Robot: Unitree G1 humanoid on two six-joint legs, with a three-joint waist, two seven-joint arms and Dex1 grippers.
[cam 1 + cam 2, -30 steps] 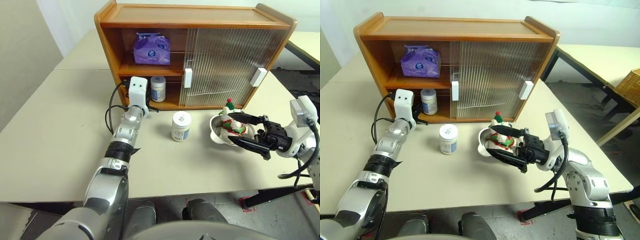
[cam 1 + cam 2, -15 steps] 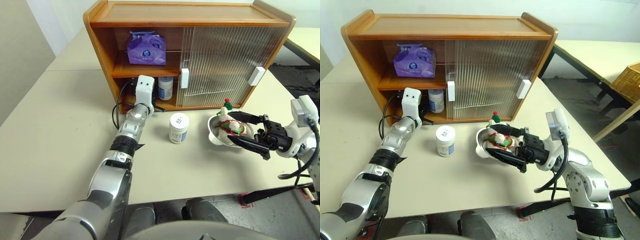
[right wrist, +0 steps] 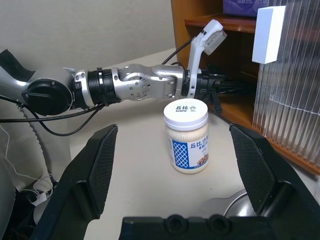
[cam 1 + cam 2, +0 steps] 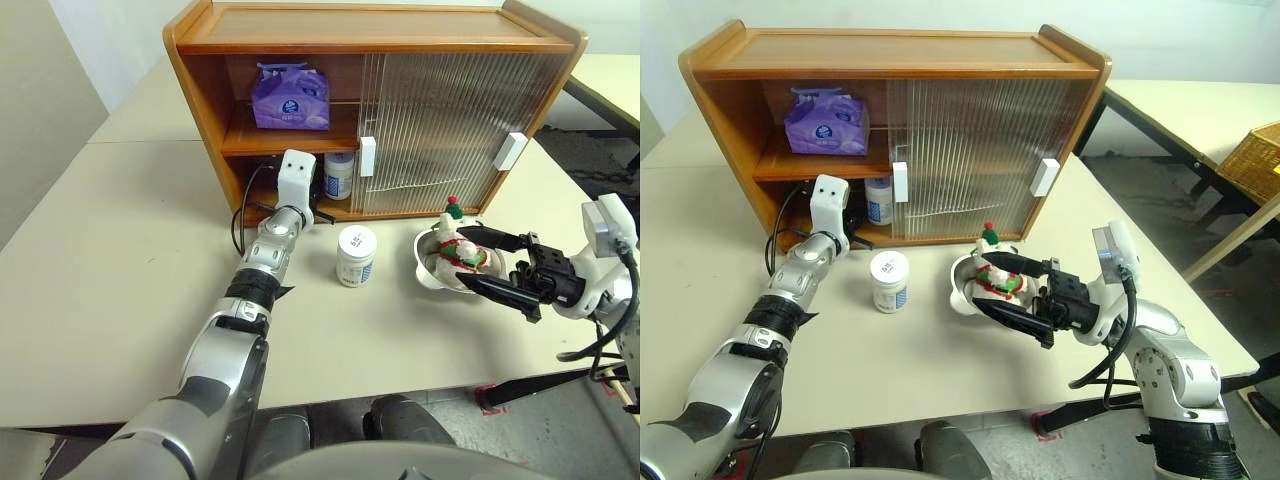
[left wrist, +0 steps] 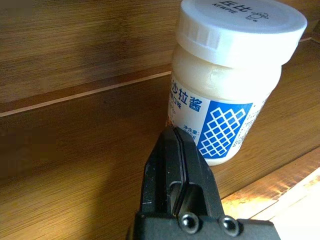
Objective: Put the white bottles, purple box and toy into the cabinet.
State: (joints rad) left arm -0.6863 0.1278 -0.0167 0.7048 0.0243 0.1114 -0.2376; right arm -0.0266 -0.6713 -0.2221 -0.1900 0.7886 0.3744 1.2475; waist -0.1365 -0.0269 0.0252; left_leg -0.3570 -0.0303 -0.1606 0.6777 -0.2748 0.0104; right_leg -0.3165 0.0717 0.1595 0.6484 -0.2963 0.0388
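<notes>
Nudging the first white bottle sideways to the right along the lower shelf of the cabinet appears to be the step in hand: the left gripper is reaching into the open left bay with its two black fingers pressed together, empty, their tips meeting the bottle's side low down near the label. To do this well, the push is best kept low and level so that the bottle slides upright rather than tipping, and the arm is best drawn straight back out afterwards, clear of the door handle and of the shelf edge. The left arm is stretching forward, nearly straight, with its wrist just outside the cabinet front and the gripper pointing slightly downward. The second white bottle is standing upright on the table, in front of the cabinet and just beside the left forearm. The purple box is already lying on the upper shelf. The right gripper is hovering level over the table, its jaws spread wide on either side of the toy in its silver dish without visibly clamping it.
</notes>
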